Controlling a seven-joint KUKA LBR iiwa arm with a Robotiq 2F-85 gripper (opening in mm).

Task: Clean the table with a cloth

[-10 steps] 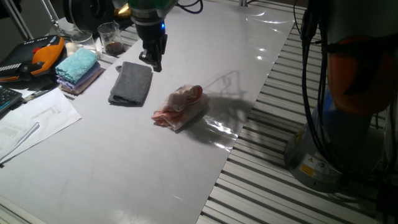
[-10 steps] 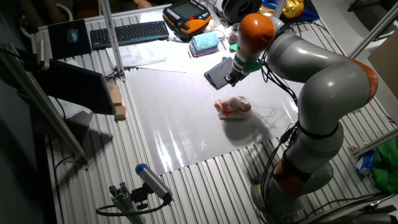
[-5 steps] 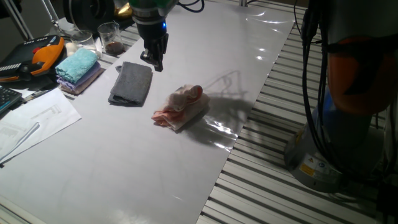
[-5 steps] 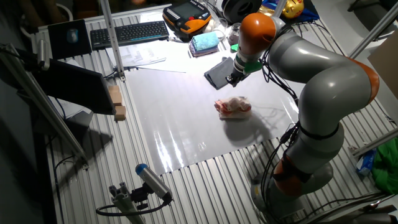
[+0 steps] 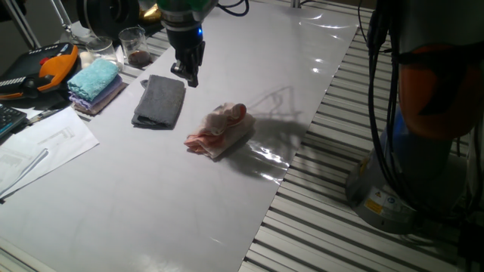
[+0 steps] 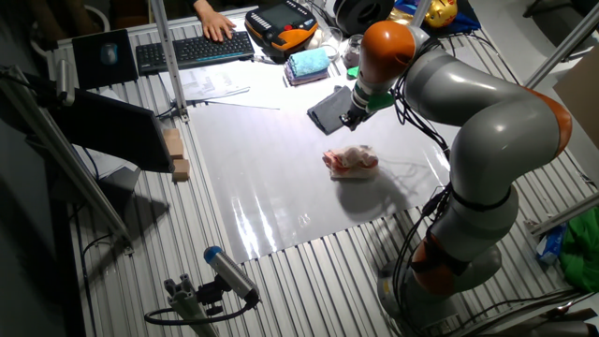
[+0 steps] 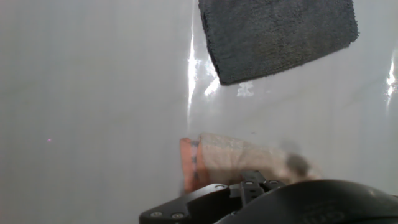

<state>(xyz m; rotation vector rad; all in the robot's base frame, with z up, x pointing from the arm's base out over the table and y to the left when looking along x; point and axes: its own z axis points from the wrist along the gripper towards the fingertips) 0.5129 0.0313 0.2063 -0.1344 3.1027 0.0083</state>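
Observation:
The pink and peach cloth lies crumpled in the middle of the glossy white table. It also shows in the other fixed view, cloth on table. My gripper hangs well above the table at the far corner of a dark grey cloth, well behind the pink one. Its fingers look pressed together with nothing between them. In the other fixed view the gripper is beside the grey cloth. The hand view shows the cloth low in the frame, partly behind the hand's body.
A dark grey cloth lies flat left of the gripper. A teal towel on folded cloths, glasses and papers crowd the left side. A person's hand rests on a keyboard. Slatted grating borders the table.
The arm has hardly moved and the cloths lie as before. A person's hand has come onto the keyboard in the other fixed view.

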